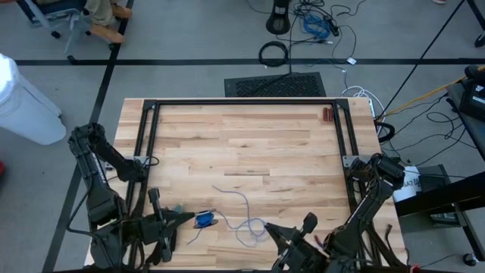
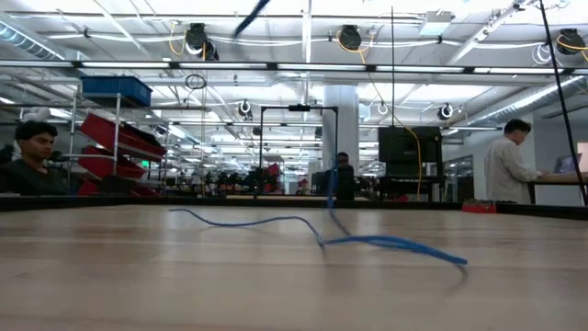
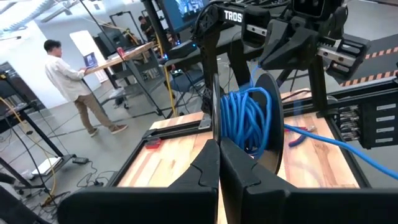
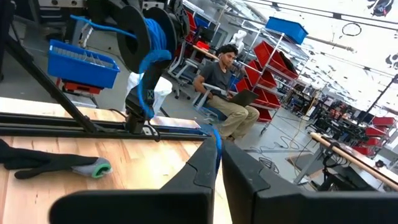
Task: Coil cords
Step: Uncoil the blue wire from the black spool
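The cord is thin and blue. Part of it is wound on a black spool that my left gripper holds above the table's near left. The loose length lies in bends on the wooden table and shows in the low view as a wavy blue line. My right gripper is near the table's front edge, shut on the cord, with the spool beyond it. My left gripper pinches the rim of one black flange of the spool between its two fingers, coming level from the table's left. The spool is lifted clear of the table, its flanges upright. My right gripper pinches the loose cord between its fingertips, pointing level toward the table's left. The cord runs on from the fingers toward the spool.
Red-handled pliers lie at the near right, inside a black frame that borders the table. A dark glove with a pale green cuff lies on the wood near the left arm. People sit and stand in the room beyond.
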